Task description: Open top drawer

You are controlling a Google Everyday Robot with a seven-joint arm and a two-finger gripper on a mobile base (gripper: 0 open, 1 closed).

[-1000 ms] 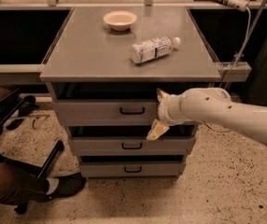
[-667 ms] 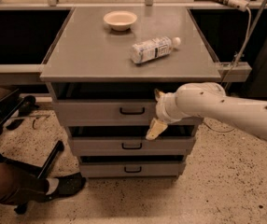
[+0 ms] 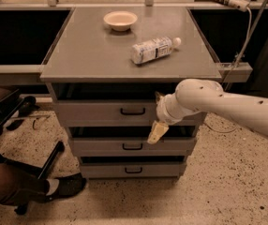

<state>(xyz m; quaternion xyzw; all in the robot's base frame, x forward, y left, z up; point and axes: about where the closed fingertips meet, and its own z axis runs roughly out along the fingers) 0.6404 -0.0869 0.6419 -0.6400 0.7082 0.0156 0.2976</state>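
Note:
The top drawer (image 3: pixel 96 112) is the uppermost grey front of three in the metal cabinet, with a small black loop handle (image 3: pixel 133 111) at its centre. A dark gap shows above its front, and its floor is hidden. My gripper (image 3: pixel 157 115) hangs in front of the drawer's right half, just right of the handle and not on it. One pale finger (image 3: pixel 155 132) points down over the gap above the middle drawer, and the other tip (image 3: pixel 158 96) sits near the top drawer's upper edge. The fingers stand apart and hold nothing.
On the cabinet top (image 3: pixel 87 50) lie a cream bowl (image 3: pixel 120 20) at the back and a plastic bottle (image 3: pixel 153 49) on its side. The middle drawer (image 3: pixel 101 146) and bottom drawer (image 3: pixel 106 170) are below. A person's leg and shoe (image 3: pixel 54 186) and a chair base are on the floor at left.
My arm has shifted slightly to the left, toward the handle. The drawers, bowl and bottle have not moved.

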